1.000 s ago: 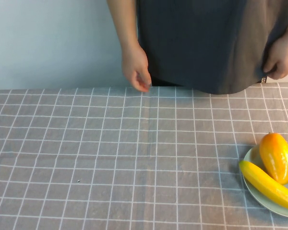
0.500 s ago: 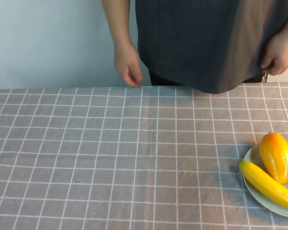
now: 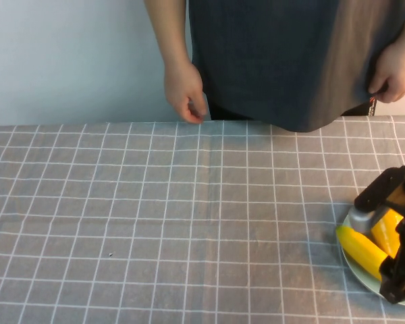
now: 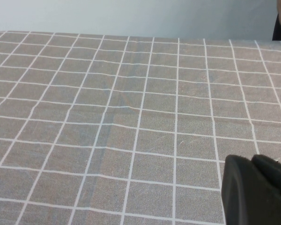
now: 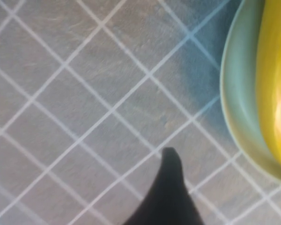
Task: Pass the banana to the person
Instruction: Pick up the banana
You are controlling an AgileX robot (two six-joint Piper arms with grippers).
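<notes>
Your right gripper (image 3: 391,229) hangs low over the plate (image 3: 356,268) at the table's right edge, above the banana (image 3: 360,248) lying there beside an orange-yellow fruit (image 3: 386,229); its jaws are opening. Your left gripper (image 4: 255,190) sits over bare checked tablecloth (image 3: 189,223), shut and empty. The person (image 3: 283,54) stands across the table, one hand (image 3: 184,93) hanging at its far edge.

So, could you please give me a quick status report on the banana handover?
Right end effector over the plate, nothing held. Left end effector parked above bare cloth. Banana on plate. Person waiting at far edge.
</notes>
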